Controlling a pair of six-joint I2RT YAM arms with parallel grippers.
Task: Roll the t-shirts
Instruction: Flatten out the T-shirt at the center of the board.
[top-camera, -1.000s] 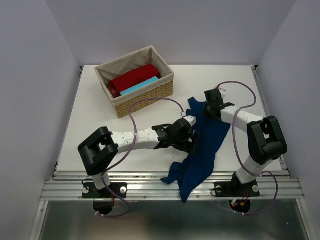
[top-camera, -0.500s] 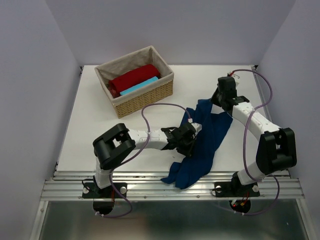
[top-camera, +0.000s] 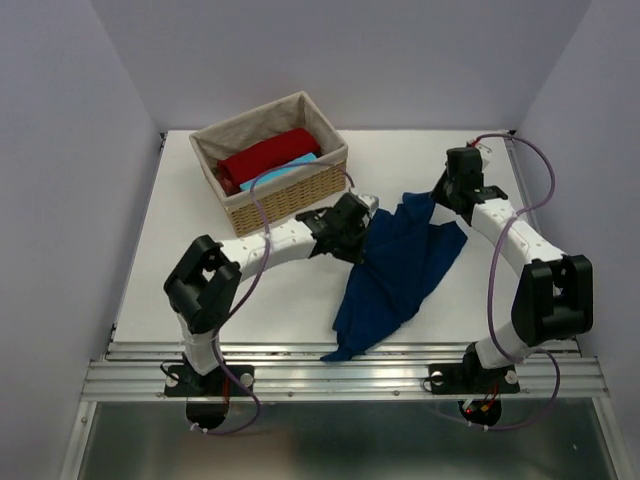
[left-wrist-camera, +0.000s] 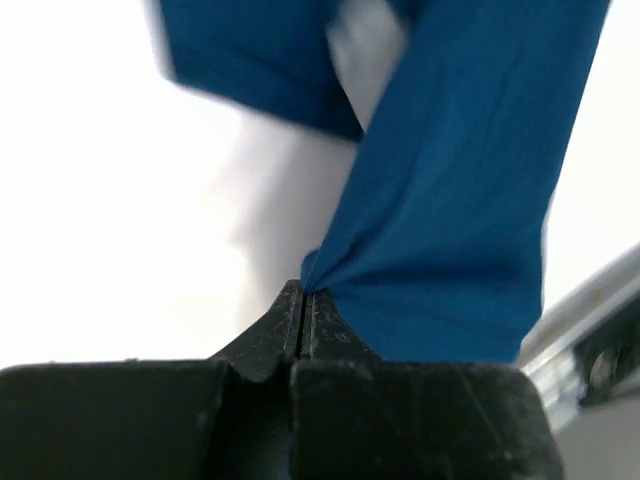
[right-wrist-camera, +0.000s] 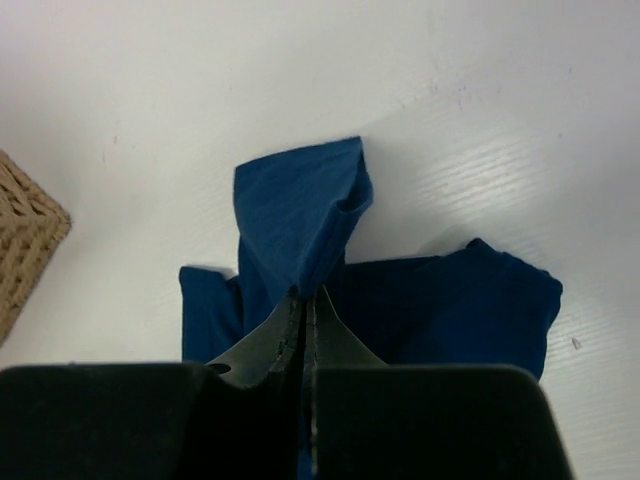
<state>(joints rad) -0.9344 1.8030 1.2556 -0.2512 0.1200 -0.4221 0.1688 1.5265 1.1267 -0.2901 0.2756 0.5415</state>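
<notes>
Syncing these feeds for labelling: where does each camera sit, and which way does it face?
Top external: above and behind the bases, looking down on table, wicker basket and navy t-shirt; both arms show.
Left wrist: on the left arm, looking along the left gripper, shut on a shirt fold; only its fingers show.
Right wrist: on the right arm, looking down past the right gripper, shut on another fold; only fingers show.
Shared: all show the t-shirt; top and right wrist share the basket.

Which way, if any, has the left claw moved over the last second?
Yes. In the top view the left claw has moved away from the arm bases toward the wicker basket, pulling the navy t-shirt along.
</notes>
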